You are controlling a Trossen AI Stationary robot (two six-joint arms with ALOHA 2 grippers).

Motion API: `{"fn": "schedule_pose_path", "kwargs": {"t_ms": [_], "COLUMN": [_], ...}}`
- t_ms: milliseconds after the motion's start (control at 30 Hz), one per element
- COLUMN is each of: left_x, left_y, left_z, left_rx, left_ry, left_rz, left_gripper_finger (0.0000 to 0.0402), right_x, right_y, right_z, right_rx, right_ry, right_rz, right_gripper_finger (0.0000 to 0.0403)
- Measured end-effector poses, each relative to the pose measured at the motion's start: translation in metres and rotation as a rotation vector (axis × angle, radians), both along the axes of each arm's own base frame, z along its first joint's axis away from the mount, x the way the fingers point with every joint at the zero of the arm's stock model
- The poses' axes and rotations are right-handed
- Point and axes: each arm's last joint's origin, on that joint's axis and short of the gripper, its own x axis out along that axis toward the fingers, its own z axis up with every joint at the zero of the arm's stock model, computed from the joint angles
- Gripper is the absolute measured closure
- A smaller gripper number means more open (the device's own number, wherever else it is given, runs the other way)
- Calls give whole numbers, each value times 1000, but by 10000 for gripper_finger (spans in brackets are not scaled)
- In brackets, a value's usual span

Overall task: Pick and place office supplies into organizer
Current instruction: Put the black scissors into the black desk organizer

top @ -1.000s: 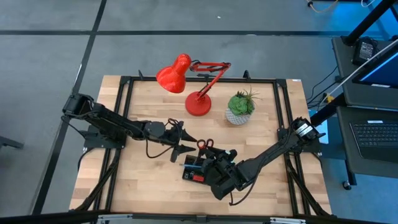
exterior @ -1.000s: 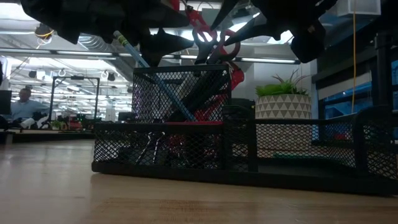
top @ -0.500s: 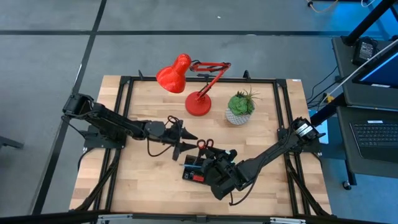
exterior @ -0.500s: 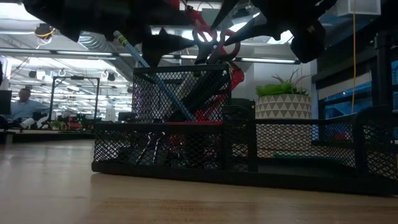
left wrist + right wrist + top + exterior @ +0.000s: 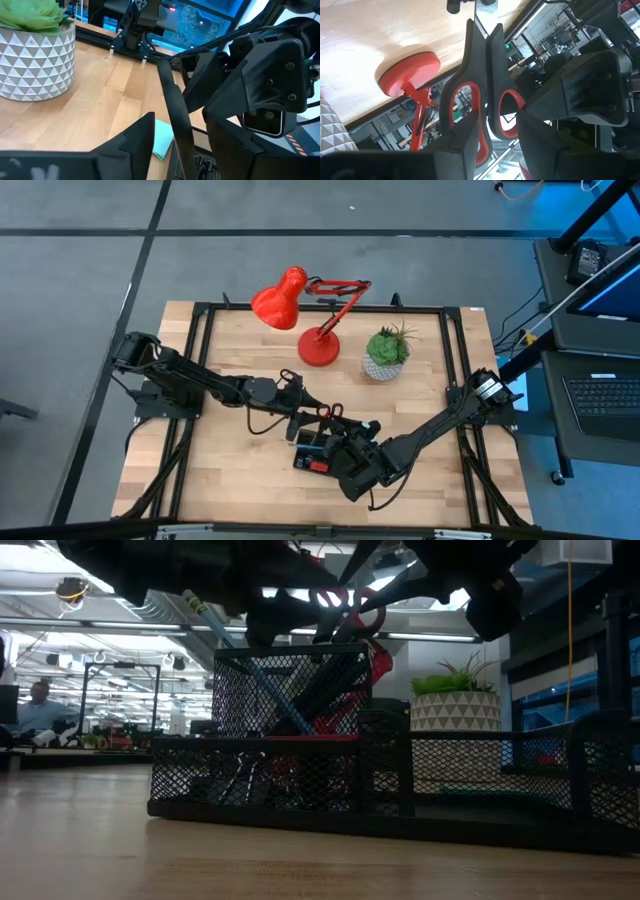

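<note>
The right gripper (image 5: 335, 432) hangs over the black mesh organizer (image 5: 300, 790) at the worktop's (image 5: 230, 480) front middle, its jaws closed on the red-handled scissors (image 5: 480, 107), which stand upright in the tall compartment beside a pencil (image 5: 235, 645); the left gripper (image 5: 312, 418) hovers just beside the scissors' handles, jaws partly open and holding nothing.

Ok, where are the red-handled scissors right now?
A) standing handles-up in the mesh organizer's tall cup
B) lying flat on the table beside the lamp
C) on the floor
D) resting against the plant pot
A: the low view shows the scissors with red handles sticking up out of the tall cup of the organizer, and the high view shows them at the organizer too.
</note>
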Motion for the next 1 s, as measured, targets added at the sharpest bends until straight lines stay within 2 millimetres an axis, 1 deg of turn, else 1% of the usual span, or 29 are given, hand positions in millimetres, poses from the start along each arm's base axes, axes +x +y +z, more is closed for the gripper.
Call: {"fn": "schedule_pose_path", "kwargs": {"t_ms": [133, 400, 567, 733, 867, 1000], "left_x": [-1, -1, -1, -1, -1, -1], "left_y": [0, 0, -1, -1, -1, -3], "left_z": [2, 1, 1, 1, 1, 1], "left_rx": [0, -4, 21, 27, 29, 30], "left_ry": [-5, 8, 4, 4, 7, 6], "left_rz": [0, -10, -51, -57, -60, -108], "left_gripper_finger": [268, 368, 373, 373, 373, 373], "right_x": [0, 0, 0, 0, 1, 2], "right_y": [0, 0, 3, 11, 21, 33], "right_z": [0, 0, 1, 4, 18, 37], "right_rx": [0, 0, 13, 48, 133, 231], "right_ry": [0, 0, -20, -69, -166, -270], "right_rz": [0, 0, 4, 19, 13, 9], "right_gripper_finger": [269, 269, 270, 270, 270, 270]}}
